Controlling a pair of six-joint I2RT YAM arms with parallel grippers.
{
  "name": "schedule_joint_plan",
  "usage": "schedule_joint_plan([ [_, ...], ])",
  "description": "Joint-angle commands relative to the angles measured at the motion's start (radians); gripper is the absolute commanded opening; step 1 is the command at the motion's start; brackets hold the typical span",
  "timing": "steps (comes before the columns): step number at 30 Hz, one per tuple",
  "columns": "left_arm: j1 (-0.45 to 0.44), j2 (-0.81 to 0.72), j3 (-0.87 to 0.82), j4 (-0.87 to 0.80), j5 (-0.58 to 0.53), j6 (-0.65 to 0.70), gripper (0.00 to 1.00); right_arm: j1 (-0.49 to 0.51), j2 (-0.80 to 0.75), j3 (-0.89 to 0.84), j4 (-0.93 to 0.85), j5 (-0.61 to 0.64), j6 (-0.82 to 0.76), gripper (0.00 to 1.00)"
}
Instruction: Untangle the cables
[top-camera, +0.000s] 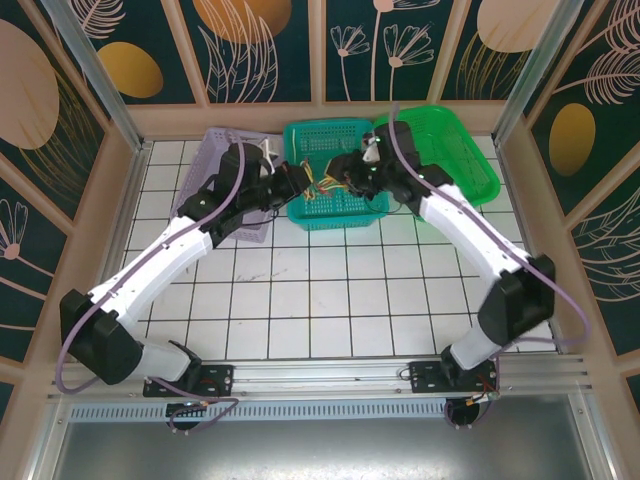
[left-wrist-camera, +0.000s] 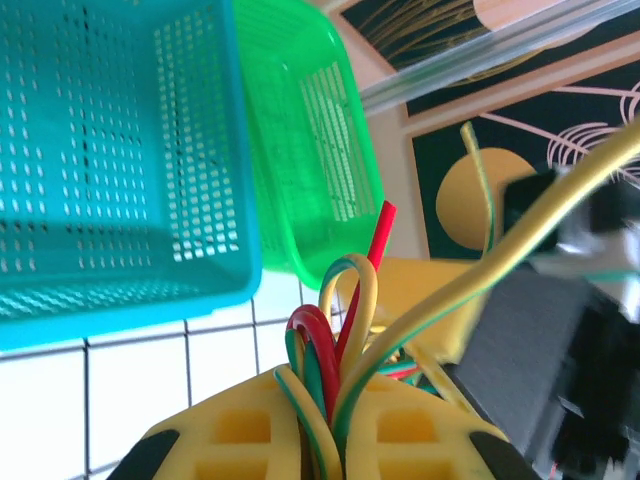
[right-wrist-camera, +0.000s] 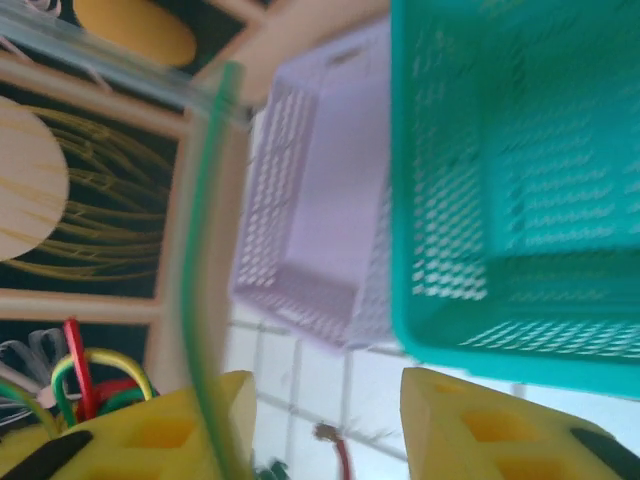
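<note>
A white tiled table (top-camera: 320, 300) stood inside walls of dark panels painted with pale leaves and gold discs, and both arms reached to its far edge.

The left pincer (left-wrist-camera: 325, 425) was closed narrowly on the cables (left-wrist-camera: 328, 345). Red, green and yellow loops stood up from between its yellow fingers (left-wrist-camera: 240, 430), one red end pointed straight up, and a thick yellow strand ran off toward the upper right of the left wrist view. From above, the left pincer (top-camera: 298, 184) hung over the left rim of the teal basket (top-camera: 325, 150), with the cables (top-camera: 318, 187) stretched as a short tangled bunch toward the right pincer (top-camera: 338, 178).

The right pincer (right-wrist-camera: 325, 425) stood wide, with bare tile showing in the gap between its fingers (right-wrist-camera: 490, 425). A green cable (right-wrist-camera: 200, 250) ran up across its left finger, unclamped, and a knot of red, yellow and green loops (right-wrist-camera: 90, 375) sat beyond that finger.

Three baskets lined the far edge of the table. The lilac basket (top-camera: 215, 150) was at the left, the teal one in the middle, and the green basket (top-camera: 460, 140) was at the right, its far end tilted toward the teal one.
</note>
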Motion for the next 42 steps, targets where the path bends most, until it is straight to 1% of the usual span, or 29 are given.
schedule_joint_plan([
  [1,0.01,0.066,0.132,-0.171,-0.009,-0.095,0.0,0.005,-0.169,-0.164,0.1,0.34,-0.341,0.62],
  [3,0.012,0.106,0.215,-0.266,-0.034,-0.088,0.0,0.029,-0.279,-0.281,0.239,0.416,-0.451,0.74],
  [4,0.013,0.123,0.252,-0.312,-0.046,-0.081,0.0,0.067,-0.337,-0.347,0.329,0.448,-0.525,0.81],
  [5,0.016,0.136,0.277,-0.338,-0.053,-0.076,0.0,0.101,-0.382,-0.402,0.407,0.484,-0.601,0.84],
  [6,0.02,0.15,0.298,-0.359,-0.051,-0.074,0.0,0.152,-0.426,-0.463,0.491,0.533,-0.695,0.93],
  [7,0.024,0.162,0.315,-0.371,-0.039,-0.072,0.0,0.207,-0.463,-0.52,0.571,0.56,-0.802,0.99],
  [9,0.03,0.188,0.346,-0.392,-0.01,-0.068,0.0,0.321,-0.491,-0.599,0.706,0.602,-1.066,0.99],
  [11,0.029,0.212,0.386,-0.419,0.011,-0.055,0.0,0.412,-0.456,-0.623,0.782,0.67,-1.29,0.99],
  [13,0.031,0.234,0.421,-0.451,0.021,-0.037,0.0,0.449,-0.378,-0.597,0.824,0.74,-1.457,0.99],
  [15,0.031,0.247,0.444,-0.475,0.032,-0.02,0.0,0.458,-0.311,-0.58,0.911,0.778,-1.605,0.99],
  [17,0.029,0.254,0.46,-0.493,0.041,-0.006,0.0,0.442,-0.251,-0.542,0.991,0.804,-1.67,0.99],
  [18,0.029,0.255,0.465,-0.501,0.041,-0.002,0.0,0.432,-0.231,-0.524,1.008,0.796,-1.687,0.99],
  [20,0.03,0.252,0.472,-0.505,0.045,0.0,0.0,0.411,-0.2,-0.499,0.974,0.757,-1.689,0.99],
  [23,0.029,0.253,0.49,-0.506,0.056,-0.002,0.0,0.388,-0.147,-0.491,0.956,0.75,-1.668,0.98],
  [26,0.028,0.252,0.499,-0.505,0.073,-0.003,0.0,0.375,-0.109,-0.47,0.907,0.723,-1.629,0.89],
  [28,0.028,0.25,0.501,-0.502,0.083,-0.005,0.0,0.37,-0.079,-0.444,0.862,0.711,-1.61,0.79],
  [29,0.029,0.25,0.501,-0.502,0.09,-0.005,0.0,0.369,-0.064,-0.432,0.846,0.704,-1.608,0.77],
  [30,0.029,0.25,0.503,-0.499,0.095,-0.007,0.0,0.369,-0.053,-0.427,0.842,0.695,-1.606,0.75],
  [34,0.029,0.251,0.502,-0.496,0.109,-0.007,0.0,0.367,-0.016,-0.396,0.845,0.69,-1.601,0.74],
  [35,0.028,0.25,0.499,-0.492,0.115,-0.009,0.0,0.367,-0.006,-0.386,0.841,0.687,-1.594,0.71],
  [38,0.027,0.245,0.499,-0.473,0.123,-0.018,0.0,0.361,0.008,-0.348,0.759,0.644,-1.533,0.47],
  [40,0.026,0.242,0.503,-0.455,0.134,-0.026,0.0,0.357,0.005,-0.326,0.681,0.58,-1.471,0.34],
  [42,0.027,0.244,0.508,-0.425,0.151,-0.031,0.0,0.348,0.0,-0.274,0.536,0.453,-1.385,0.09],
])
